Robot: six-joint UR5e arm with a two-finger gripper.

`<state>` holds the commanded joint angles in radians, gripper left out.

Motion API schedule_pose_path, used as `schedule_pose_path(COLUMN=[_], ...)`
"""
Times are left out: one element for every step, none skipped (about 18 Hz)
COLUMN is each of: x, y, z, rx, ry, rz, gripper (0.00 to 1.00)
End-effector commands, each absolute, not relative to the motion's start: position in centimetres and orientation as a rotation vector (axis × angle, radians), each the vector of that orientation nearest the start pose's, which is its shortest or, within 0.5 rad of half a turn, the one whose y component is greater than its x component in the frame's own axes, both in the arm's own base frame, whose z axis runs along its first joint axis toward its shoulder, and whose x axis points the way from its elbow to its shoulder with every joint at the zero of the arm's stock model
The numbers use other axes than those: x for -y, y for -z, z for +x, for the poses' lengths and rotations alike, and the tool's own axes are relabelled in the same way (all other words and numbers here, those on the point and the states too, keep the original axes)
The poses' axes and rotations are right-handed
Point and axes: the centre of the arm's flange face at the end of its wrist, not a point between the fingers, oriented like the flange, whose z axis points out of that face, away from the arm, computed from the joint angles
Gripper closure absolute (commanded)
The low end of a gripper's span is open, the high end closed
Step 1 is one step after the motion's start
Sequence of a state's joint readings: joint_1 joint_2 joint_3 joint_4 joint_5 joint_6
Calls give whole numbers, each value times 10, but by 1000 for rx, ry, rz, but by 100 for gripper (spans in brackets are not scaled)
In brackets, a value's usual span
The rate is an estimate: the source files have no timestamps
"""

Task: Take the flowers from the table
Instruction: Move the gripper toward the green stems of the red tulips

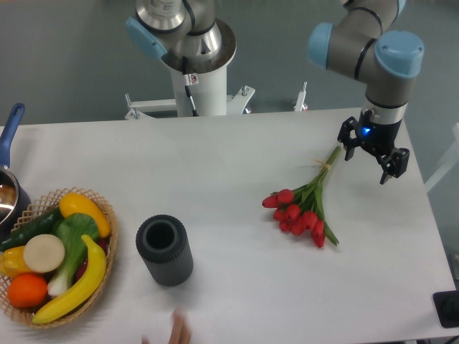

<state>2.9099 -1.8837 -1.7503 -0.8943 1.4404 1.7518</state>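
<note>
The flowers (305, 206), a bunch of red tulip buds with green stems, lie flat on the white table (237, 165) at the right. Their buds point toward the front left and the stem ends reach back toward the right. My gripper (368, 165) hangs above the table just right of the stem tips, fingers spread apart and pointing down. It is open, nothing is between the fingers, and it does not touch the stems.
A dark grey ribbed cylinder (165, 250) stands at the front centre-left. A wicker basket (107, 215) of fruit and vegetables sits at the front left, with a blue-handled pot (8, 179) behind it. The robot's white pedestal (201, 86) rises at the table's back edge.
</note>
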Motion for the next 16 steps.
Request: schedule_pose_path(x=[-278,-277,-278,-279,-279,-279,-279,-279,-277,-276,-273,-270,-269,-268,-269,-268], y=[-301,-301,-301,-301,-299,-297,-295,-295,-289,-283,-276,-273,-271,-268,-264,-259], z=[-543,-543,-543,-542,-540,-539,-539,-539,-537,-535,-532,-531,-531,-531,-528,-526], rx=[-633,-631,-633,-633,-628,-624,-616,-611,-595,-585,-568,-542,-488,-406,-388,-382], ry=[-269,-270,-269,-267,-259,-257,-249,-245,-227,-207,-184,-168,-157,-142,-125,-110], rz=[-2929,-2930,-2929,-2929,-2929,-2931,-2929,-2916,-2900,-2884,-2870,-2861,-2860,-2874,-2877,-2878], gripper=[0,0,0,0,0,0,0,0,0,0,0,0,0,0,0,0])
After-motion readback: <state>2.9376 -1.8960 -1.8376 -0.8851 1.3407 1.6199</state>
